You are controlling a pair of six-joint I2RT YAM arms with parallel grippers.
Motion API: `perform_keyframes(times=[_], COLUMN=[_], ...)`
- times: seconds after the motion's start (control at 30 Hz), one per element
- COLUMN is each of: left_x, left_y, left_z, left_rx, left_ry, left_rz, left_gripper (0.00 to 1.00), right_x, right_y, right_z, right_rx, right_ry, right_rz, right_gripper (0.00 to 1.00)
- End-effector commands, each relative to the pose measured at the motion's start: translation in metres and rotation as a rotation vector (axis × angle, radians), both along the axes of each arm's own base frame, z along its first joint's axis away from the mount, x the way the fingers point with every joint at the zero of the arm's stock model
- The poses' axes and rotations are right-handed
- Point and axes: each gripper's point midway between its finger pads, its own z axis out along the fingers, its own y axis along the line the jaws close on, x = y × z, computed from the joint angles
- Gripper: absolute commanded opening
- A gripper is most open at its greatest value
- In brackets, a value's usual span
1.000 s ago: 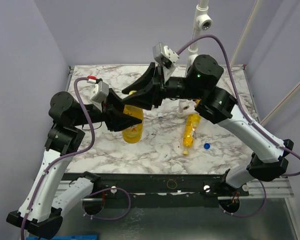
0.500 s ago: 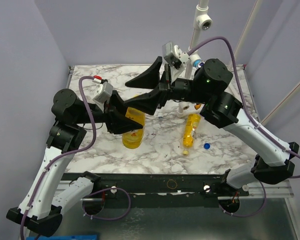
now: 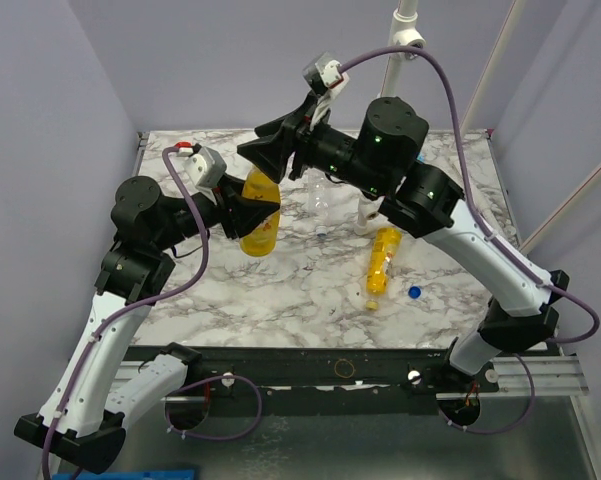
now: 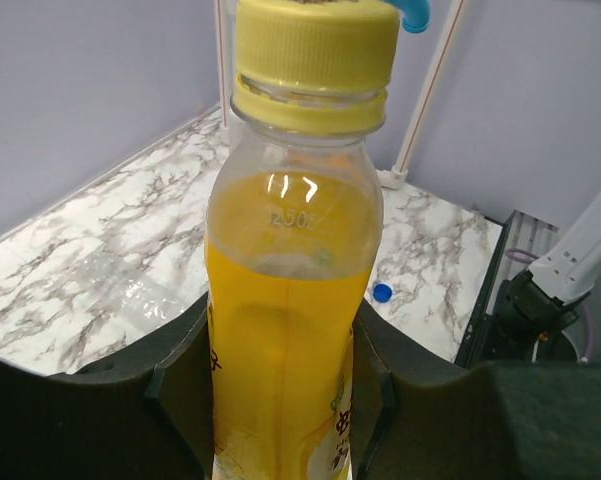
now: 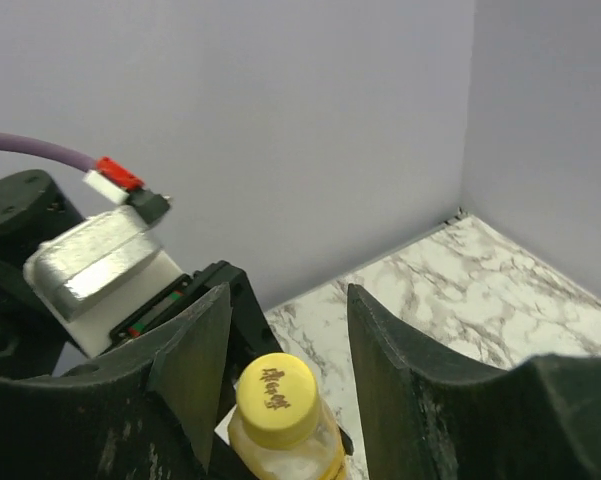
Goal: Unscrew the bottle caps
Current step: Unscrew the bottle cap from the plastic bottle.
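Note:
My left gripper [image 3: 246, 213] is shut on a yellow-orange bottle [image 3: 260, 228] and holds it upright above the table; it also shows in the left wrist view [image 4: 285, 330]. The bottle's body sits between the left fingers [image 4: 175, 375], and its yellow cap [image 4: 315, 50] is still on. My right gripper [image 3: 277, 152] is open just above the bottle. In the right wrist view the yellow cap [image 5: 275, 398] lies between the spread right fingers [image 5: 192, 350], which do not touch it. A second yellow-orange bottle [image 3: 382, 262] lies on the table. A loose blue cap [image 3: 414, 292] lies to its right.
A plain clear bottle [image 3: 323, 198] and a white pipe stand are on the marble table [image 3: 310, 310] behind the lying one. The blue cap [image 4: 382, 292] and the clear bottle [image 4: 130, 290] show in the left wrist view. Purple walls enclose the left and back.
The left gripper has moved the yellow-orange bottle a little way back above the table. The right gripper has swung back and come over the bottle's cap, still open.

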Motion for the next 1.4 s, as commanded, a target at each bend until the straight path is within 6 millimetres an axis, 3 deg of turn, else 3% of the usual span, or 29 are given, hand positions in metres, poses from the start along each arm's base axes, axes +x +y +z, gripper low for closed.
perform_keyframes(times=[0.0,0.2,0.33,0.47,0.57,0.63,0.8,0.9,1.03,1.17,1.23,1.3,1.37], left_x=[0.010,0.009,0.007,0.004,-0.010,-0.032,-0.104,-0.123,-0.132,-0.125,-0.115,-0.097,-0.076], left_y=[0.007,0.008,0.008,0.006,-0.001,-0.010,-0.019,-0.017,-0.015,-0.017,-0.019,-0.021,-0.021], left_z=[-0.003,-0.002,-0.001,0.001,0.005,0.008,0.015,0.017,0.019,0.020,0.020,0.019,0.017], left_rx=[0.017,0.019,0.018,0.015,0.003,-0.004,-0.020,-0.009,-0.001,-0.008,-0.013,-0.021,-0.019], left_ry=[-0.018,-0.025,-0.025,-0.027,-0.018,-0.004,0.110,0.146,0.158,0.125,0.087,0.047,0.013], left_rz=[0.066,0.069,0.063,0.048,-0.039,-0.167,-0.584,-0.685,-0.731,-0.690,-0.640,-0.547,-0.427], left_gripper=[0.00,0.00,0.00,0.00,0.00,0.00,0.00,0.00,0.00,0.00,0.00,0.00,0.00], right_x=[0.014,0.014,0.012,0.009,-0.002,-0.021,-0.113,-0.157,-0.177,-0.164,-0.135,-0.094,-0.061], right_y=[0.005,0.014,0.016,0.016,0.013,0.012,-0.005,-0.024,-0.036,-0.030,-0.022,-0.019,-0.020], right_z=[-0.015,-0.021,-0.022,-0.021,-0.013,-0.008,0.000,-0.006,-0.009,-0.003,0.008,0.020,0.025], right_rx=[-0.054,-0.062,-0.062,-0.061,-0.055,-0.055,-0.033,-0.032,-0.037,-0.021,0.021,0.072,0.090], right_ry=[0.033,0.051,0.058,0.051,0.014,-0.041,-0.216,-0.267,-0.282,-0.284,-0.261,-0.204,-0.152], right_rz=[-0.054,-0.032,-0.014,0.001,0.046,0.143,0.587,0.820,0.943,0.842,0.657,0.417,0.232], right_gripper=[0.52,0.44,0.27,0.02,0.00,0.01,0.01,0.01,0.01,0.01,0.22,0.55,0.70])
